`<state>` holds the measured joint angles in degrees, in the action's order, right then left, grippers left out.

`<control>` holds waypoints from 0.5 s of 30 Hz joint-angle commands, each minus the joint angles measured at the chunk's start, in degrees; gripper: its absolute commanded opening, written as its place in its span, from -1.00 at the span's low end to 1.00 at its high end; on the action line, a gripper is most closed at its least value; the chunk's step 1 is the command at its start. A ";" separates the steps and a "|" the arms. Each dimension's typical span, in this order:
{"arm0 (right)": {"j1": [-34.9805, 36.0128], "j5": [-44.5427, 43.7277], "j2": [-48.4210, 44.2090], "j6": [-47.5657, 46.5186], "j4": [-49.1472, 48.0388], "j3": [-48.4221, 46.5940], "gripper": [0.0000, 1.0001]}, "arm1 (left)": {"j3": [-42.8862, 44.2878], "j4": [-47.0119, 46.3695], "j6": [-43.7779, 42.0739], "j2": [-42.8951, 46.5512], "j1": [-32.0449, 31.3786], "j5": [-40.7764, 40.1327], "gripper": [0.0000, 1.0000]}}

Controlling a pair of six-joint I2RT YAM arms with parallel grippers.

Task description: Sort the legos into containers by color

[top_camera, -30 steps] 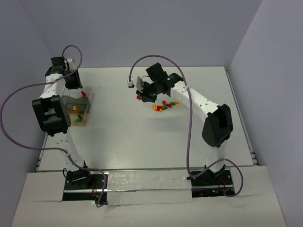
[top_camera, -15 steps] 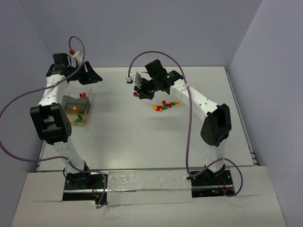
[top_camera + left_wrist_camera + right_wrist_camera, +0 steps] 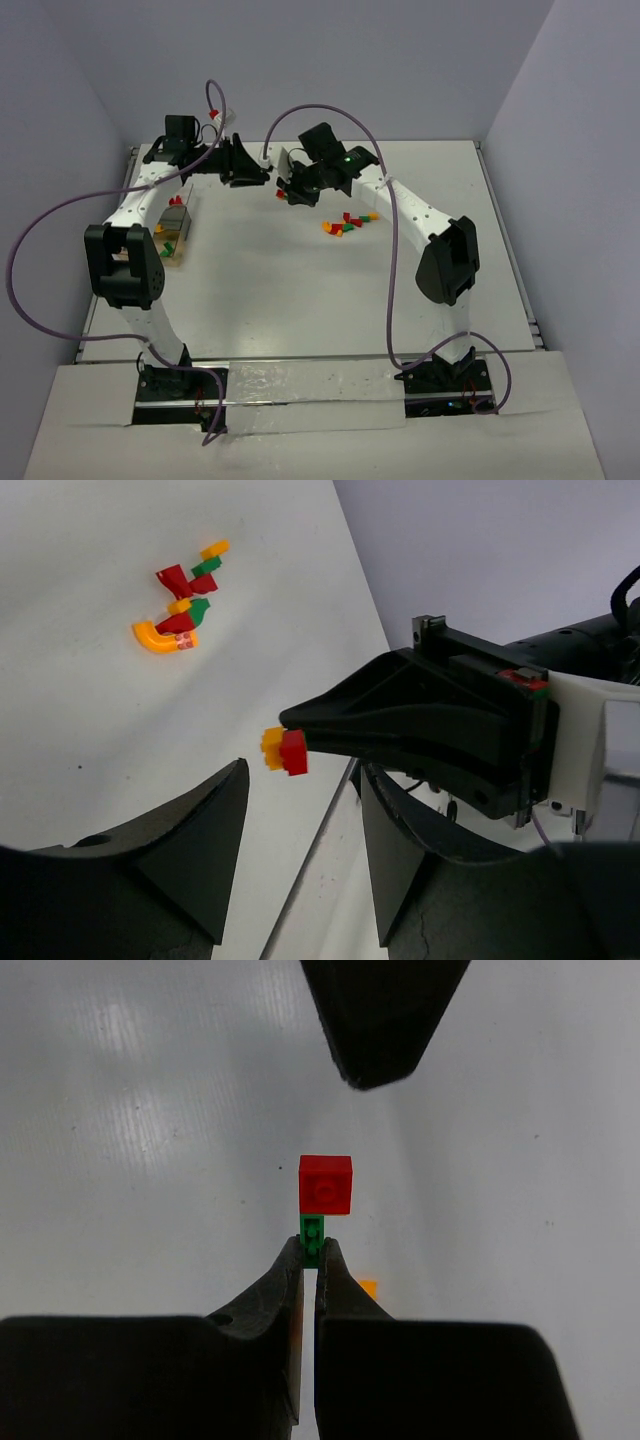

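Brick stack (image 3: 325,1184): a red brick joined on a green one, with an orange-yellow piece showing from the left wrist view. It is held clear of the table (image 3: 300,300), near the far edge. The right gripper (image 3: 312,1250) is pinched tight on the green brick. The left gripper (image 3: 303,810) sits just opposite, its fingers partly open and holding nothing. Loose bricks (image 3: 345,225) lie in a cluster to the right. The trays (image 3: 178,232) sit under the left arm; they hold a few coloured bricks.

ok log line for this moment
left gripper: open, empty | right gripper: shut on green brick, red brick stacked on it | loose legos: on table
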<state>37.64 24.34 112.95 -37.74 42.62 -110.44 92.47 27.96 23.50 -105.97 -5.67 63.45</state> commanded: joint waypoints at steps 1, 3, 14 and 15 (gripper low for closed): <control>1.26 -2.36 0.55 1.00 -0.73 -2.41 -1.00 | 0.67 -2.06 0.76 -0.26 -2.32 3.72 0.16; 1.49 -2.94 0.32 1.12 -1.24 -1.96 -1.00 | 0.21 -1.60 0.53 -0.20 -3.18 3.45 0.16; 1.91 -4.76 -1.06 0.30 -2.48 -1.16 -1.00 | 0.70 1.90 -2.44 -0.84 -3.67 -2.06 0.15; 1.91 -4.87 -1.06 0.30 -2.57 -1.07 -1.00 | 0.74 2.19 -2.67 -0.90 -3.75 -2.57 0.15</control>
<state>39.03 20.45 113.80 -37.17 42.41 -110.56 92.47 28.73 22.80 -106.35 -9.30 62.93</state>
